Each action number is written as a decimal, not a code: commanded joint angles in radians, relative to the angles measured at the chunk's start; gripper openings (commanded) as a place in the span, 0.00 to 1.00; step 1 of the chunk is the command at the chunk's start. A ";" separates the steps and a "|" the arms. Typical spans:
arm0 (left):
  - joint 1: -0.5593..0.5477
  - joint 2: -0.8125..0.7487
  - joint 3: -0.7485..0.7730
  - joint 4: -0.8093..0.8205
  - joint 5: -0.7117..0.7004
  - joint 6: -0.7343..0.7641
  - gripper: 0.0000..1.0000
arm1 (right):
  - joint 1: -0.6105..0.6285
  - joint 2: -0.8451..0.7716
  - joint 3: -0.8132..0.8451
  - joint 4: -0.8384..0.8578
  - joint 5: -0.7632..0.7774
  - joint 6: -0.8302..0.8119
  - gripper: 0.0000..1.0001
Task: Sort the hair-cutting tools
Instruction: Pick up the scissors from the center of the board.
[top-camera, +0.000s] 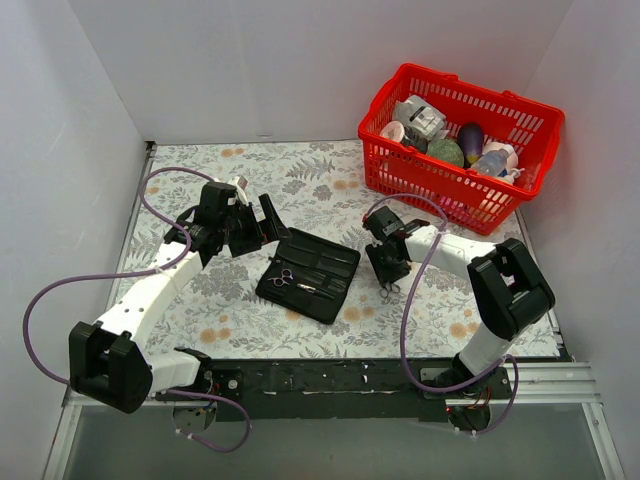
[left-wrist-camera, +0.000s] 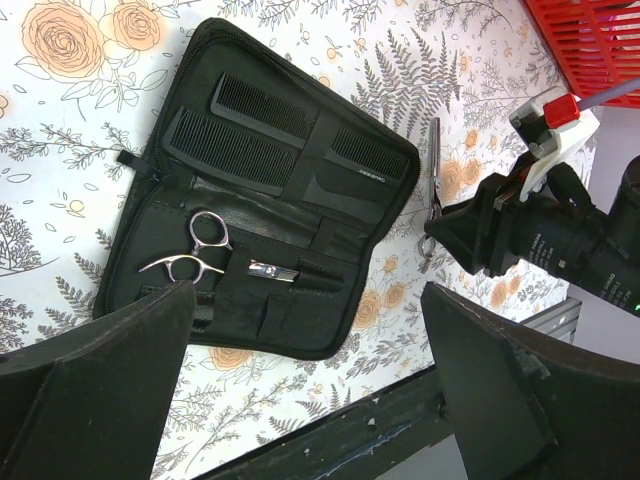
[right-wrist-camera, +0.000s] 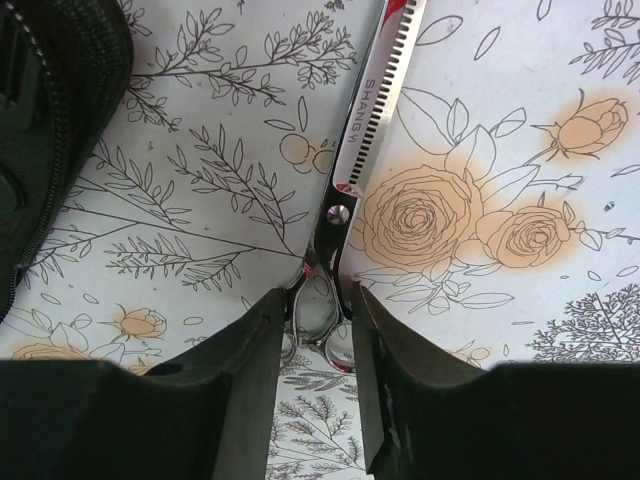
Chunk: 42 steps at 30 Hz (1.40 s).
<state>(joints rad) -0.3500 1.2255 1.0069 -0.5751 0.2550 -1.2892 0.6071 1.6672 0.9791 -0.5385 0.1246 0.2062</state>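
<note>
The slim silver thinning scissors with one toothed blade (right-wrist-camera: 345, 180) are lying flat on the floral tablecloth (right-wrist-camera: 500, 120), running from top centre to lower centre of the right wrist frame, with the open black zip-up case (right-wrist-camera: 40, 150) sitting at its upper left. The right gripper (right-wrist-camera: 318, 300) is straddling their ring handles with its jaws narrowly parted; I cannot tell whether the pads are pressing. The left gripper (left-wrist-camera: 308, 300) is hanging wide open over the case. Being thin steel, the scissors are likely behaving as light, stiff and slick, so pinching across the rings near the pivot is looking safest.
</note>
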 joint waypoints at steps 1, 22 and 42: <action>-0.001 -0.029 0.001 0.003 0.006 0.014 0.98 | 0.032 0.086 -0.040 -0.017 0.026 0.048 0.39; -0.001 0.002 -0.076 0.064 0.049 0.002 0.98 | 0.183 -0.072 0.007 -0.179 0.162 0.098 0.01; -0.004 0.124 -0.255 0.195 0.075 -0.064 0.98 | 0.487 -0.228 0.251 -0.442 -0.023 0.027 0.01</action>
<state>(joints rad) -0.3508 1.3479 0.7586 -0.4252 0.3542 -1.3327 1.0714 1.4467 1.2064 -0.9592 0.1993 0.2913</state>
